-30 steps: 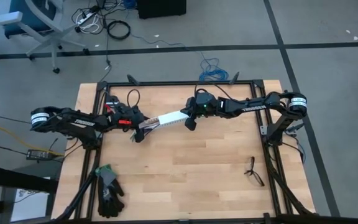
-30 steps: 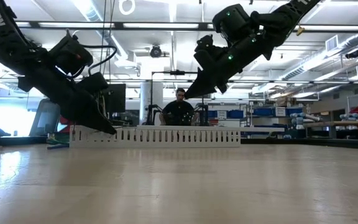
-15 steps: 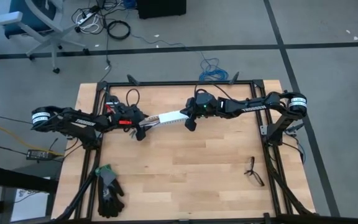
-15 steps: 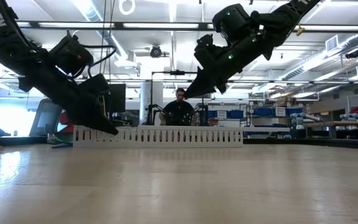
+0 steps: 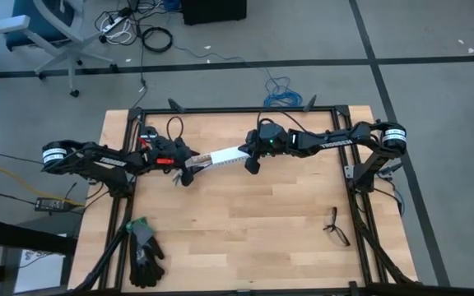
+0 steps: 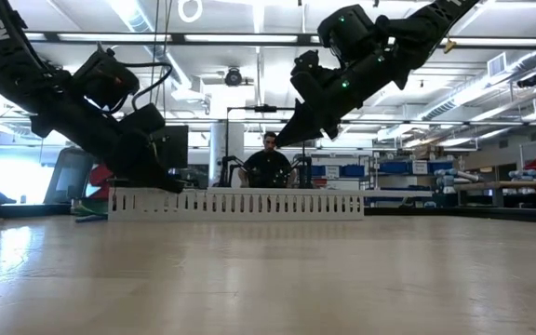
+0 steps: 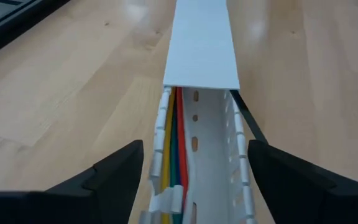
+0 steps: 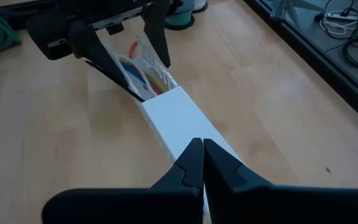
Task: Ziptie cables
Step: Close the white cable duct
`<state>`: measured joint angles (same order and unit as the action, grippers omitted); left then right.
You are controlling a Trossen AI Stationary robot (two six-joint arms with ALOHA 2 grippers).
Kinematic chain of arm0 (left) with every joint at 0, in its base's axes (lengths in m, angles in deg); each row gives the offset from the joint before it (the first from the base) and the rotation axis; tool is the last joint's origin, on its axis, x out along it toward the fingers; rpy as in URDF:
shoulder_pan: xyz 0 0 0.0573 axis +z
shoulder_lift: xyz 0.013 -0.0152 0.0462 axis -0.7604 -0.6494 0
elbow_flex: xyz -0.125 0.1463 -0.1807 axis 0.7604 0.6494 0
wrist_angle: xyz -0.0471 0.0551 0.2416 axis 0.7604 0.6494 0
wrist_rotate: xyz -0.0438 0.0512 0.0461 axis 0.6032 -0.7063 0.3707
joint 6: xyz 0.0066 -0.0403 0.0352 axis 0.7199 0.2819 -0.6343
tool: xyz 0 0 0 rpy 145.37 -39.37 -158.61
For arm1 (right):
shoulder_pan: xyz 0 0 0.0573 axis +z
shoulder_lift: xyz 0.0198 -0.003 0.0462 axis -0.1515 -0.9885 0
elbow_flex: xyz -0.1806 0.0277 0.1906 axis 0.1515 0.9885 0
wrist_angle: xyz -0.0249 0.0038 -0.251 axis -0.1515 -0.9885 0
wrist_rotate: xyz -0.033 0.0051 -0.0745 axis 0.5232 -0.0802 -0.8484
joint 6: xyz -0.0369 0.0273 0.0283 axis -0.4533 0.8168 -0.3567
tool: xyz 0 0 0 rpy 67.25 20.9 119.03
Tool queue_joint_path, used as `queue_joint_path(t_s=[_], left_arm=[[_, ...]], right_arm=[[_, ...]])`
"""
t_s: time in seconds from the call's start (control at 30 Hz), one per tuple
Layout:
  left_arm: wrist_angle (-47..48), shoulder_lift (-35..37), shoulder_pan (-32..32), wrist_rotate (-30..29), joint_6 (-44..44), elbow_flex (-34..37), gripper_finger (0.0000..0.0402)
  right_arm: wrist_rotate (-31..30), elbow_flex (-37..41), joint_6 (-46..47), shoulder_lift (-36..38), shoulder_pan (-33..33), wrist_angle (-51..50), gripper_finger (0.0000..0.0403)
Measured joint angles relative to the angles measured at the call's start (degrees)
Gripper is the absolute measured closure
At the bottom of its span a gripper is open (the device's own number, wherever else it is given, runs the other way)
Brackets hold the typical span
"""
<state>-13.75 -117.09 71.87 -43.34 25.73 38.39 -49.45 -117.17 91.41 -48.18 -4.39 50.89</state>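
Observation:
A white slotted duct (image 5: pixel 220 156) lies on the table at the far middle, its cover (image 7: pixel 201 43) on the half toward the right arm. The cables (image 7: pixel 174 149), yellow, green and red wires, lie inside the uncovered half. A thin black strip (image 7: pixel 248 119), seemingly the ziptie, lies slanting against the duct's side. My left gripper (image 7: pixel 196 146) is open, one finger on each side of the duct's uncovered end. My right gripper (image 8: pixel 201 146) is shut and hangs above the covered end, well clear of it in the low view (image 6: pixel 282 142). My left gripper's open fingers (image 7: pixel 114 177) flank the duct's uncovered end, slanting down from the table's left and lying along the duct. Whether they touch its slotted walls (image 7: pixel 160 155) I cannot tell. The duct rests flat on the table.
A black and green glove (image 5: pixel 142 251) lies near the front left corner. Dark spectacles (image 5: pixel 336 226) lie at the right, near the table's frame (image 5: pixel 360 214). A person (image 6: pixel 270 160) sits in the room beyond the far edge. Bare wood stretches across the table's near half.
My left gripper's fingertips have risen a little, from beside the duct's wall to about its top edge. The duct has stayed flat on the table. My right gripper has kept still and shut.

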Motion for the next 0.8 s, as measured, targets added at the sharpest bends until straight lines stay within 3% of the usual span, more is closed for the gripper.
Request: queue_joint_path(t_s=[0.2, 0.4, 0.8], left_arm=[[0.2, 0.0, 0.01, 0.25, 0.14, 0.0, 0.0098], [1.18, 0.0, 0.02, 4.07, 1.66, 0.0, 0.0087], [1.48, 0.0, 0.01, 1.75, 1.48, 0.0, 0.0006]], right_arm=[[0.02, 0.0, -0.02, 0.0, 0.02, 0.0, 0.0403], [0.04, 0.0, -0.05, 0.0, 0.02, 0.0, 0.0403], [0.04, 0.0, 0.0, 0.0, 0.29, 0.0, 0.0403]])
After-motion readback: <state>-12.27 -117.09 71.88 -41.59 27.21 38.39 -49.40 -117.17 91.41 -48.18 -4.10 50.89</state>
